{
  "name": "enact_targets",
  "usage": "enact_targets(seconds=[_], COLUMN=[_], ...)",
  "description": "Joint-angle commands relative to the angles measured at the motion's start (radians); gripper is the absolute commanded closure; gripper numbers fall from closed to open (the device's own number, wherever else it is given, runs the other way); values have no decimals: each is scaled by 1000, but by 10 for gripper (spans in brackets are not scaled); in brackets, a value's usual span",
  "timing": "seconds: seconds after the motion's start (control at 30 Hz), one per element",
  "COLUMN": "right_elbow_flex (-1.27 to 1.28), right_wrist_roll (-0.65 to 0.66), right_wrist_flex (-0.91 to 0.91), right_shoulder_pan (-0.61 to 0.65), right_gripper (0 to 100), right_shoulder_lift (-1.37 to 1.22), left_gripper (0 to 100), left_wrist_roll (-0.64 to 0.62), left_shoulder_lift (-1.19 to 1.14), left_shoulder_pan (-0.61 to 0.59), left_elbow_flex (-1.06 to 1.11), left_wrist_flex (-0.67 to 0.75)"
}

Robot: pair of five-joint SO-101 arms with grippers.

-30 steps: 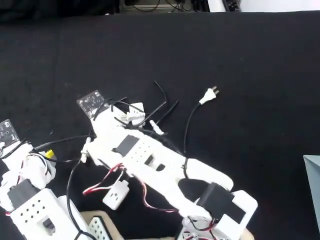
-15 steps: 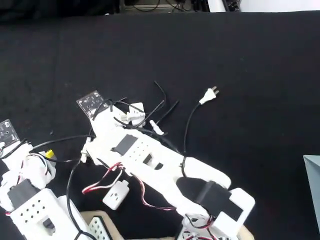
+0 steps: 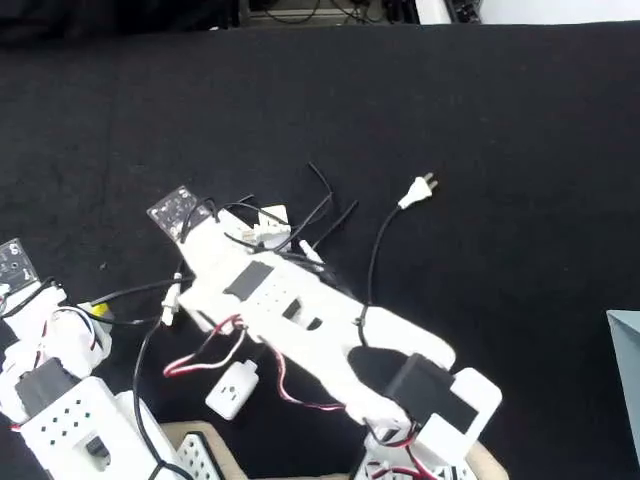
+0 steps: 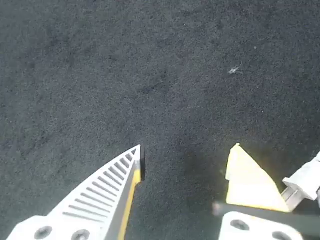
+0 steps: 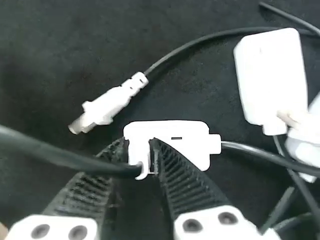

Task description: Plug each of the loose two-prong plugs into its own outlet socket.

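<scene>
My right gripper [image 5: 150, 150] is shut on the edge of a white plug [image 5: 175, 142] whose black cord runs off to one side. It is held over the black cloth, left of the table's middle [image 3: 255, 228]. A second slim white plug [image 5: 107, 107] sits just beyond it, and a white outlet block [image 5: 272, 80] lies nearby. Another two-prong plug [image 3: 418, 190] rests loose farther right, its cord curling back under the right arm. A white outlet socket [image 3: 232, 388] lies near the front edge. My left gripper [image 4: 187, 147] hangs open over bare cloth with nothing between its fingers.
Black cords [image 3: 325, 205] tangle around the right gripper's tip. Two printed marker tags [image 3: 175, 208] [image 3: 15, 260] ride on the arms. The left arm [image 3: 50, 380] is folded at the front left corner. Open black cloth spreads across the back and right.
The right arm has swung slightly left and toward the front, still shut on the plug. The left arm and the loose plug on the right have stayed put.
</scene>
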State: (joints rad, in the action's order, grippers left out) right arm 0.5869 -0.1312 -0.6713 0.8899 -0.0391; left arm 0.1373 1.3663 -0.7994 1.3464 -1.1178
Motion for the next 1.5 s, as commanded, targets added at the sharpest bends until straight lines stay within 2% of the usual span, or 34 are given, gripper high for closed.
enact_targets(seconds=[0.0, 0.13, 0.27, 0.43, 0.87, 1.07, 1.3, 1.47], right_elbow_flex=[5, 8, 28, 28, -38, -50, -74, -159], right_wrist_roll=[72, 114, 137, 137, 137, 133, 135, 183], right_wrist_flex=[-40, -40, -46, -118, -172, -173, -227, -230], right_shoulder_pan=[-104, -129, -80, -40, -57, -60, -181, -310], right_gripper=[986, 986, 986, 986, 986, 986, 985, 985], right_shoulder_lift=[-7, -15, -13, -16, -88, 70, 375, 429], left_gripper=[726, 726, 726, 726, 726, 726, 726, 726], left_wrist_roll=[-9, -9, -9, -8, -5, -5, -5, -5], left_shoulder_lift=[9, 9, 9, 9, 9, 9, 11, 11], left_shoulder_pan=[-7, -7, -7, -7, -7, -4, -2, -2], left_elbow_flex=[-4, -4, -4, -4, -2, -2, 5, 5], left_wrist_flex=[21, 21, 21, 21, 21, 20, 21, 21])
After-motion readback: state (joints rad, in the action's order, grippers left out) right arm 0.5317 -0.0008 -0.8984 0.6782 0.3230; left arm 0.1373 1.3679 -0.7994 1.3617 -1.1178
